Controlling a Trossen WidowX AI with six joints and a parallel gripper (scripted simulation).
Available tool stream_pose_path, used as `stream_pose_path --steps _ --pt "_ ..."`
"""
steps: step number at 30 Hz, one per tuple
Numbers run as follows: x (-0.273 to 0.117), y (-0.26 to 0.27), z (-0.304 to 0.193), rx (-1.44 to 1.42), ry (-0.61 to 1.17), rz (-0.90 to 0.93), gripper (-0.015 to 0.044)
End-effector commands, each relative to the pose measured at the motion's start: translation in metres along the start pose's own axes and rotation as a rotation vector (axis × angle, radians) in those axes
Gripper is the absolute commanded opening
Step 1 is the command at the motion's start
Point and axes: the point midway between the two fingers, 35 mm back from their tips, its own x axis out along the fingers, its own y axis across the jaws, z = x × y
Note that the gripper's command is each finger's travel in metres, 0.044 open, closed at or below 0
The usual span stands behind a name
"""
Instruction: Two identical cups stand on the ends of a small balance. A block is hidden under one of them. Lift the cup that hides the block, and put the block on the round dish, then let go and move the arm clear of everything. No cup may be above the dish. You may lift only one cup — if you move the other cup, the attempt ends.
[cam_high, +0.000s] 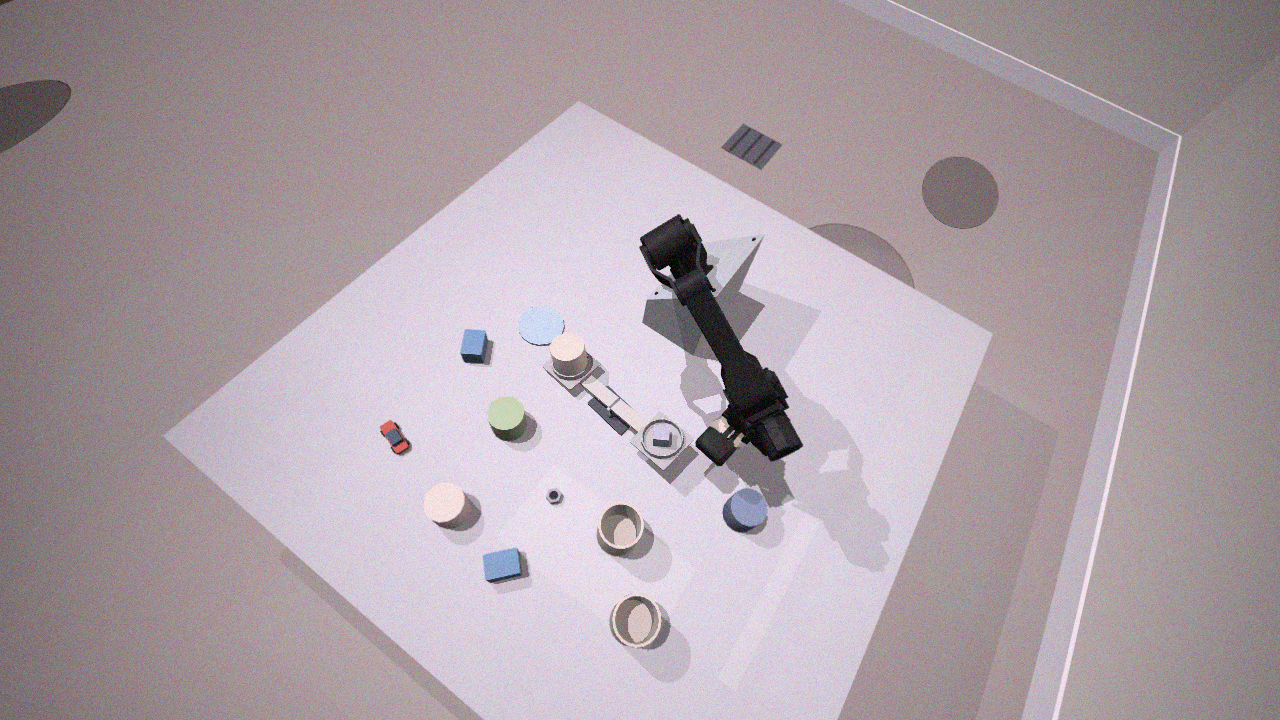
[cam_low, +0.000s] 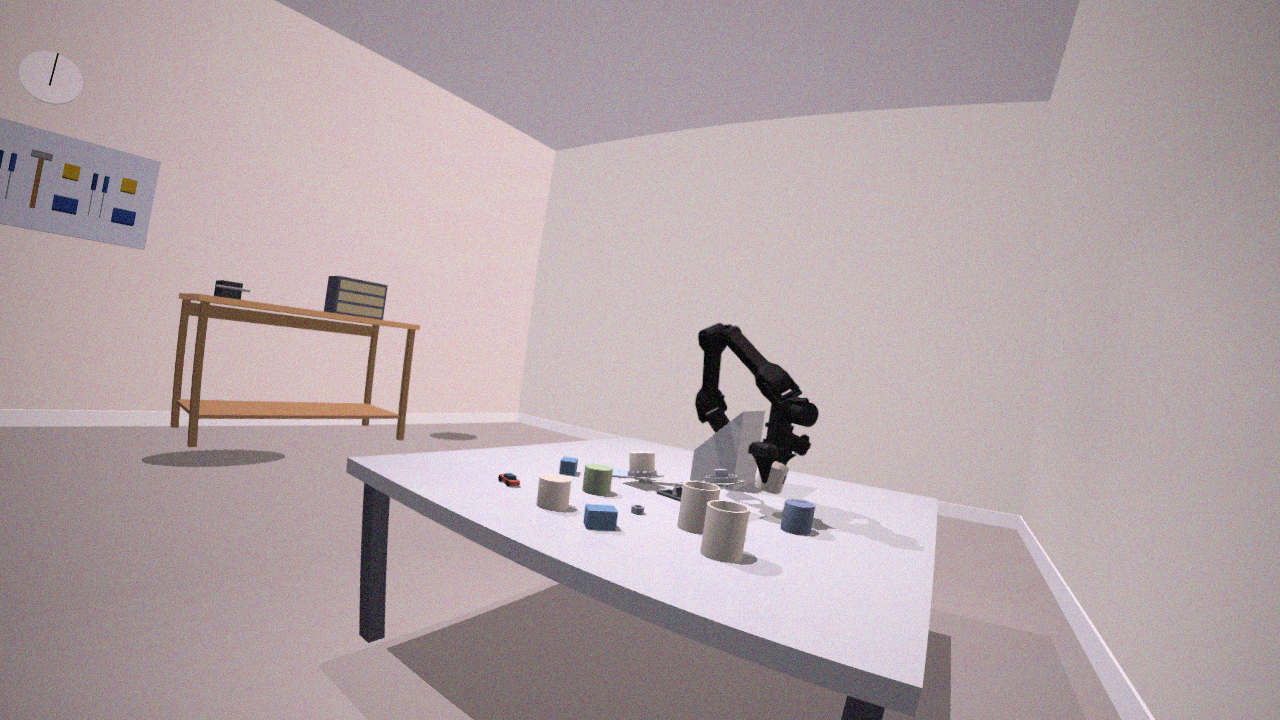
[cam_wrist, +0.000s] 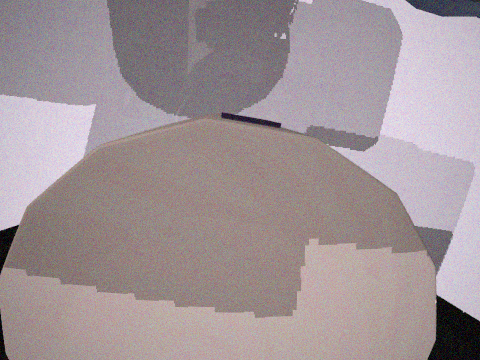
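Observation:
My gripper (cam_high: 729, 433) (cam_low: 773, 472) is shut on a beige cup (cam_low: 776, 479) (cam_wrist: 215, 210), off to the right of the balance and low over the table; whether the cup touches the table I cannot tell. The balance (cam_high: 628, 414) has a small pale lilac block (cam_high: 661, 436) (cam_low: 721, 472) uncovered inside the ring on its right end. The other beige cup (cam_high: 568, 354) (cam_low: 641, 462) stands upright on the far-left end. The light blue round dish (cam_high: 540, 325) lies just beyond that cup, with nothing on it. The arm mostly hides the held cup in the top view.
A dark blue cylinder (cam_high: 745, 510) (cam_low: 797, 516) stands near the held cup. Two open beige containers (cam_high: 621, 530) (cam_high: 637, 621) stand toward the front. A green cylinder (cam_high: 507, 418), a peach cylinder (cam_high: 445, 505), two blue blocks (cam_high: 474, 345) (cam_high: 502, 565), a red car (cam_high: 393, 437) and a nut (cam_high: 554, 496) lie left.

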Motion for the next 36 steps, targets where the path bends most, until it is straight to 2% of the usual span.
stream_pose_path --steps 1,10,27,36 --pt "0.004 0.006 0.005 0.009 -0.009 -0.004 0.0" --pt "0.043 0.006 0.004 0.01 -0.008 -0.005 0.0" --pt "0.063 0.005 0.004 0.01 -0.007 -0.005 0.0" --pt "0.059 0.007 0.004 0.011 -0.005 0.0 0.0236"
